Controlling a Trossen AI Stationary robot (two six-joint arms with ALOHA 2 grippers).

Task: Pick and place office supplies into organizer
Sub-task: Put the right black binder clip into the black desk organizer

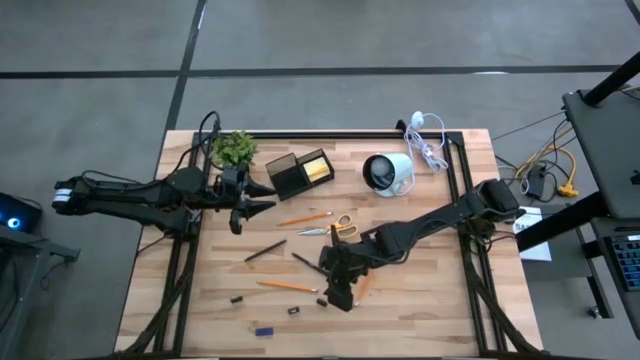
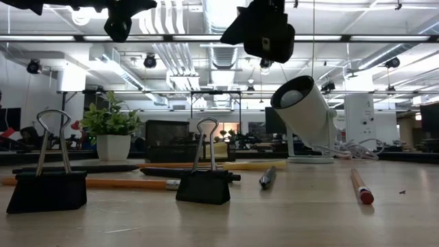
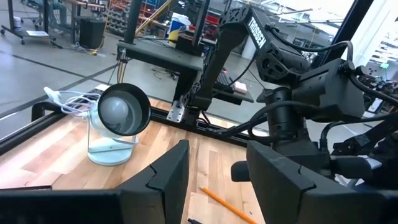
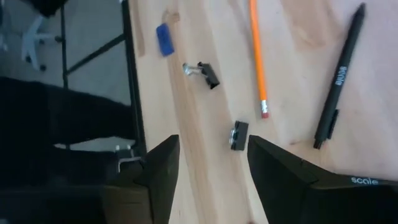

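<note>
From above, the right gripper hangs over little clips and pencils near the table's front; the organizer sits well apart at the back. The left gripper waits beside it, fingers apart and empty.

From table height, a binder clip looks small, light and stiff; I think its wire loops are the best grab.

In the right wrist view, the fingers are apart, empty, well above a binder clip.

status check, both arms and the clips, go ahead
Right gripper open, hanging over a binder clip. Left gripper open, empty, by the organizer. Nothing blocking.
</note>
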